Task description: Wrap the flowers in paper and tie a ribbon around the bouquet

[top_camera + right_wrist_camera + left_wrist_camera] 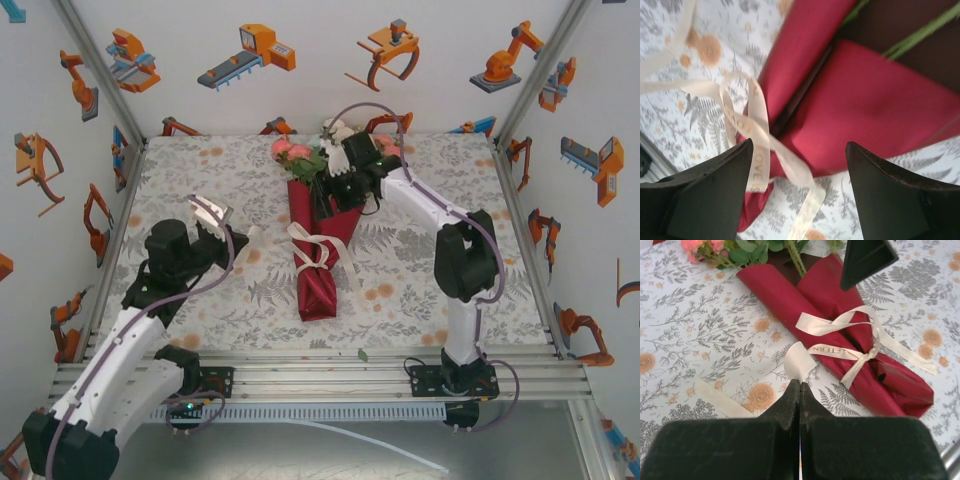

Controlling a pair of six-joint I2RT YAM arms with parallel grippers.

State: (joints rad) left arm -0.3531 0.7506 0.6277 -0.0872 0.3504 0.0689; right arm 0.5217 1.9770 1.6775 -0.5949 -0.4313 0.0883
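Left gripper [210,215] sits nearest the bases, raised over the tablecloth [200,180], jaws pressed together. In its wrist view a curl of the ribbon [800,362] stands right at the closed tips. I cannot tell whether a fold of it is pinched or only touching.

Beyond that, one ribbon tail lies flat on the cloth, running off to the left.

Bouquet [322,250] lies mid-table with its narrow end toward the bases and its wide end away.
- The paper [840,335] is rolled into a cone and folded over at the tip.
- The ribbon goes round the narrow part, knotted, with one loose loop above the knot and tails trailing to either side.

Right gripper [330,190] hovers over the wide part of the cone. Its fingers are partly open with nothing between them, the paper and a ribbon loop directly below.

Only container here is the paper cone. Green stems [920,32] run down into its dark mouth, and the flowers [295,152], pink, white and green, stick out of the far end.

Progress, judged:
- Wrapping is done.
- Ribbon is on and knotted.
- The knot looks slack and the loop uneven.
- What may remain is snugging the tie, tidying the tails and backing both arms away.
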